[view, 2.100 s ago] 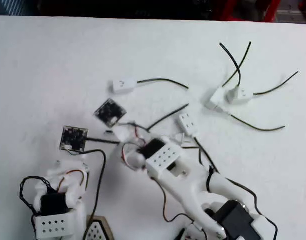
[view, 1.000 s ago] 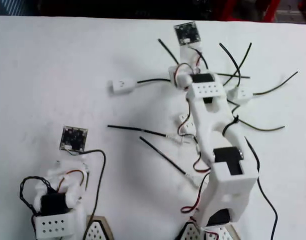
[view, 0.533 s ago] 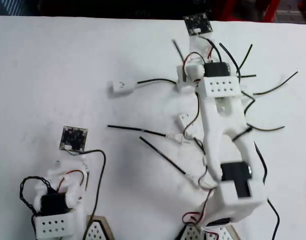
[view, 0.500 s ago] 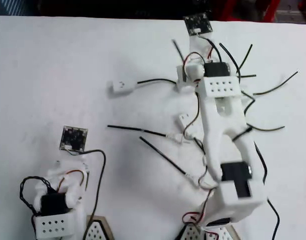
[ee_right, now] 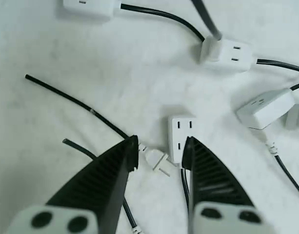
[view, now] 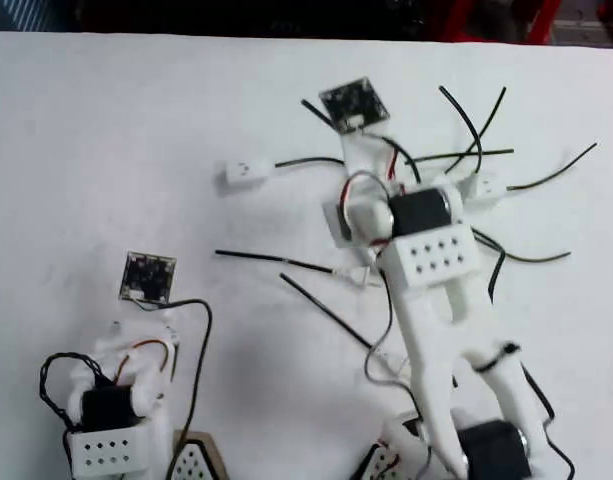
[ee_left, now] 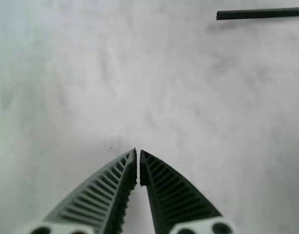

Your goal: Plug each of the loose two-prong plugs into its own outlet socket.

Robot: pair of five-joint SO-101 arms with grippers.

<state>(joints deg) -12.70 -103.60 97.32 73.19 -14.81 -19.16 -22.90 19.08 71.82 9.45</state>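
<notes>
Nearest the arm bases, the left gripper is held low over bare surface with its jaws pressed together on nothing, so no part of the task is being served by it. Farther out, the right gripper is poised with its jaws apart. A loose two-prong plug is seen lying on the surface between them, unclamped and just beside the socket block, but not inserted in it. A second black cord is laid near by, and it is joined to no socket. Beyond these, a far socket is seen with a white plug butted against its end. This plug appears to be seated, though the joint is not shown plainly enough for that to be confirmed. A side socket has a black-corded plug joined to it and, farthest off, a lone socket is laid on its own cord with bare slots showing. At most two pairings are therefore judged to be made. The plug between the right gripper's jaws has yet to be grasped, lined up with the socket block and pushed home, and the remaining open socket has yet to be filled.
</notes>
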